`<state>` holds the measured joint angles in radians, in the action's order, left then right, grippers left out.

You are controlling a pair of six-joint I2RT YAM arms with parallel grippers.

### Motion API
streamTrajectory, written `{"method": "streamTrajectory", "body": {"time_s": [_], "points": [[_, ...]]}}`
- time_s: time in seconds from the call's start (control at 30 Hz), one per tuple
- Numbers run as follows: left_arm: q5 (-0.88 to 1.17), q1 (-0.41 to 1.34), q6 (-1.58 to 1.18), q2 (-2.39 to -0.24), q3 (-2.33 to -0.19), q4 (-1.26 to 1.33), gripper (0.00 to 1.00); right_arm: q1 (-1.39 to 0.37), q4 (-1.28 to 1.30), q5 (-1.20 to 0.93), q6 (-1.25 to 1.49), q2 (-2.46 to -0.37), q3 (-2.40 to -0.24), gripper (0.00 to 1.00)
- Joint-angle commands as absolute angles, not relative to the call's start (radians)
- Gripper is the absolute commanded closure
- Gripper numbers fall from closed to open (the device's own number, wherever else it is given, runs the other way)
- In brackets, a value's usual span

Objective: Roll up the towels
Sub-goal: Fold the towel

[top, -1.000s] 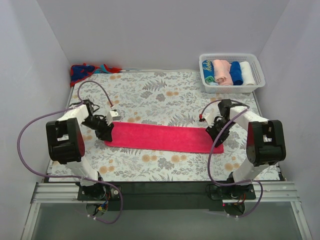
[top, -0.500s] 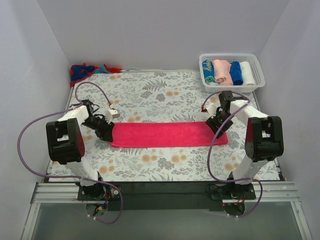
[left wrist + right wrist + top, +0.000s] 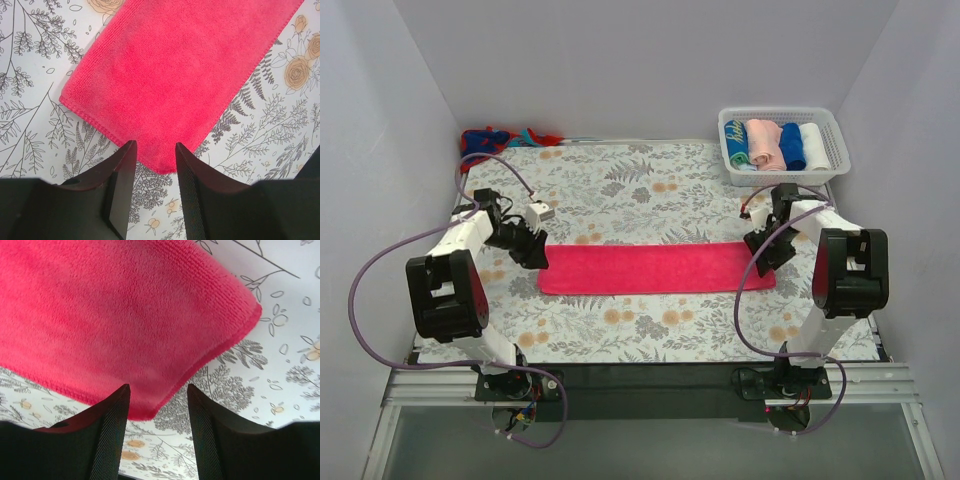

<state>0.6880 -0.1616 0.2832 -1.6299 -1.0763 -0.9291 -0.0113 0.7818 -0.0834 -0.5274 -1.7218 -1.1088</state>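
The hot-pink towel lies flat as a long strip across the floral table cloth. My left gripper is open at its left end. In the left wrist view the towel has one corner lying on the cloth between the open fingers of the left gripper. My right gripper is open at the right end. In the right wrist view the towel has a corner just at the open right gripper. The red towel with blue marks lies bunched at the far left corner.
A white slotted basket at the far right holds several rolled towels. Purple cables loop from both arms. White walls close in the table on three sides.
Both grippers have moved toward the far side and outward. The pink towel, slanted a second ago, now lies straight, with both grippers open at its end corners.
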Motion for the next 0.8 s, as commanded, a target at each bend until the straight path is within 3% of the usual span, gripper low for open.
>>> {"method": "streamTrajectory", "body": {"time_s": [0.0, 0.23, 0.33, 0.43, 0.77], "points": [[0.710, -0.163, 0.261, -1.565, -1.094, -0.907, 0.65, -0.009, 0.759, -0.100, -0.456, -1.766, -1.117, 0.54], [0.695, -0.163, 0.242, -1.545, -1.103, -0.902, 0.65, -0.009, 0.735, -0.112, -0.407, -1.815, -1.075, 0.64], [0.698, -0.163, 0.239, -1.540, -1.100, -0.900, 0.65, -0.009, 0.733, -0.120, -0.394, -1.824, -1.065, 0.77], [0.696, -0.163, 0.235, -1.539, -1.103, -0.899, 0.65, 0.024, 0.732, -0.118, -0.390, -1.825, -1.060, 0.98], [0.698, -0.163, 0.230, -1.532, -1.111, -0.913, 0.65, 0.155, 0.889, -0.130, -0.551, -1.714, -1.187, 0.99]]}}
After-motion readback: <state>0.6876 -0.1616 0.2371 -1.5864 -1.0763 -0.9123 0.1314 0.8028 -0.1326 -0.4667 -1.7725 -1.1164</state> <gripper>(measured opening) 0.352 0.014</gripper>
